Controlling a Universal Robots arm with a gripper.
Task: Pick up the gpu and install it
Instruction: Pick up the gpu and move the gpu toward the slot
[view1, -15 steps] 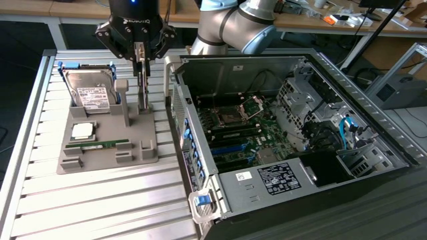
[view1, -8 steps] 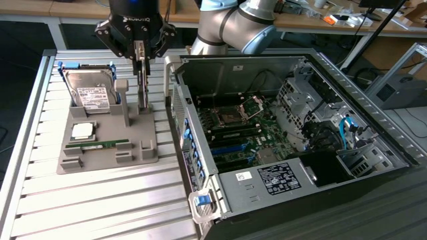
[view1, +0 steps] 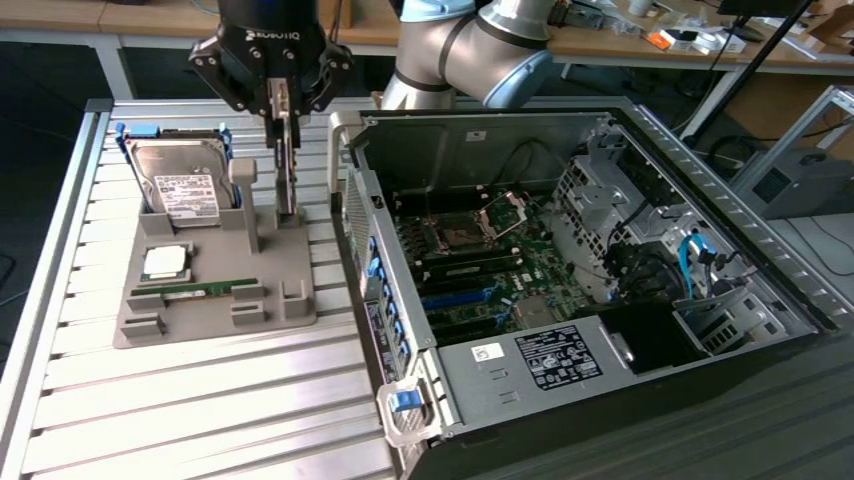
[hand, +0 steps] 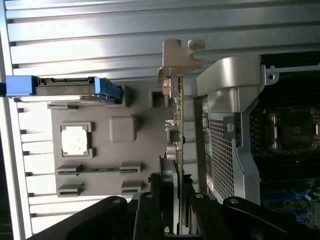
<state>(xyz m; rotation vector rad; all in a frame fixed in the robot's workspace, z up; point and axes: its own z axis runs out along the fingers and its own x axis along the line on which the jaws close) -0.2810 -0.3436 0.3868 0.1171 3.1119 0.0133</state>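
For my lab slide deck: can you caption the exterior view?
Gripper closed on the upright gpu at the grey parts holder, beside the open computer case.

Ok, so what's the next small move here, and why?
Probably a short straight lift. The gripper is closed on the gpu, which stands upright with its lower end down at the holder. Raising it first should free it from the holder before any sideways travel toward the case.
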